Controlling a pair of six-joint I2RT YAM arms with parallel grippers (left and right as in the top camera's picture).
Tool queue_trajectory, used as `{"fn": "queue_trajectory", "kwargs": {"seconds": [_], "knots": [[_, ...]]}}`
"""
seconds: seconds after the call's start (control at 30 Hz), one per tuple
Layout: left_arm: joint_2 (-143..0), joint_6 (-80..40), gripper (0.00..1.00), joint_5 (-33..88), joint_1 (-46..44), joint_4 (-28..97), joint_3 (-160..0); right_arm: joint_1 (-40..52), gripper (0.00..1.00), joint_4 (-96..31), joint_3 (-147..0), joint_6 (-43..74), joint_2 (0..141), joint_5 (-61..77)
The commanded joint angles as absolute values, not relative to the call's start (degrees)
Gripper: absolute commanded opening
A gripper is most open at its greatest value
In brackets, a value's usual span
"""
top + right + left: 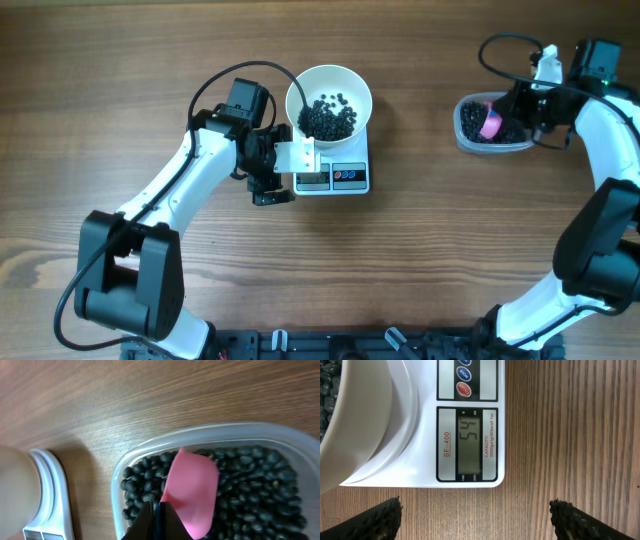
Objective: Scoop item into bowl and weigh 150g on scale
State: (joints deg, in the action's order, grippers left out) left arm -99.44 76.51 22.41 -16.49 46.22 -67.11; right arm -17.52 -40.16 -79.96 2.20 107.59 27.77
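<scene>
The white bowl (345, 70) stands on the small white scale (350, 178) and holds a heap of black beans (328, 118). My left gripper (280, 172) hovers open just left of the scale's front, nothing between its fingertips (385, 515). In the left wrist view the scale (420, 465) shows 54 on its display (470, 442), beside the bowl's wall (365, 420). My right gripper (157, 515) is shut on the pink scoop (192, 490), which lies on the beans (250, 485) inside the clear tub (210, 432). From overhead, the scoop (490, 122) sits in the tub (465, 140) at the far right.
Bare wooden table (430, 260) surrounds the scale and tub. The right arm's white links (610, 150) curve down the right edge; the left arm (170, 200) reaches in from the lower left. The scale's corner (50, 490) shows at the left of the right wrist view.
</scene>
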Motion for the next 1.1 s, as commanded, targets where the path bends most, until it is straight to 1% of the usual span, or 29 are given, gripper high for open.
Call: {"fn": "queue_trajectory", "kwargs": {"seconds": [0.0,0.17,0.23,0.33,0.4,0.5,0.6,0.7,0.8,0.9,1.07], "knots": [[-100.0,77.6,1.00,23.6,-16.3,46.2,-66.6,-18.6,0.04,-40.8,-78.3,0.7,111.7,31.1],[-100.0,77.6,1.00,23.6,-16.3,46.2,-66.6,-18.8,0.04,-44.3,-78.2,-1.7,111.7,38.1],[-100.0,77.6,1.00,23.6,-16.3,46.2,-66.6,-18.6,0.04,-44.9,-78.2,-2.0,111.7,38.2],[-100.0,77.6,1.00,23.6,-16.3,46.2,-66.6,-18.6,0.04,-42.3,-78.2,-2.1,111.9,37.6],[-100.0,77.6,1.00,23.6,-16.3,46.2,-66.6,-18.7,0.04,-39.7,-78.2,-1.1,112.3,34.5],[-100.0,77.6,1.00,23.6,-16.3,46.2,-66.6,-18.7,0.04,-42.7,-78.2,-2.0,112.3,36.3],[-100.0,77.6,1.00,23.6,-16.3,46.2,-66.6,-18.7,0.04,-45.1,-78.2,-7.2,112.3,38.0],[-100.0,77.6,1.00,23.6,-16.3,46.2,-66.6,-20.6,0.04,-45.8,-78.2,-7.6,112.3,40.4],[-100.0,77.6,1.00,23.6,-16.3,46.2,-66.6,-24.9,0.04,-46.1,-78.2,-7.5,112.3,45.9],[-100.0,77.6,1.00,23.6,-16.3,46.2,-66.6,-28.4,0.04,-46.1,-78.2,-7.4,112.3,47.1],[-100.0,77.6,1.00,23.6,-16.3,46.2,-66.6,-30.7,0.04,-45.9,-78.2,-7.4,112.3,50.3]]}}
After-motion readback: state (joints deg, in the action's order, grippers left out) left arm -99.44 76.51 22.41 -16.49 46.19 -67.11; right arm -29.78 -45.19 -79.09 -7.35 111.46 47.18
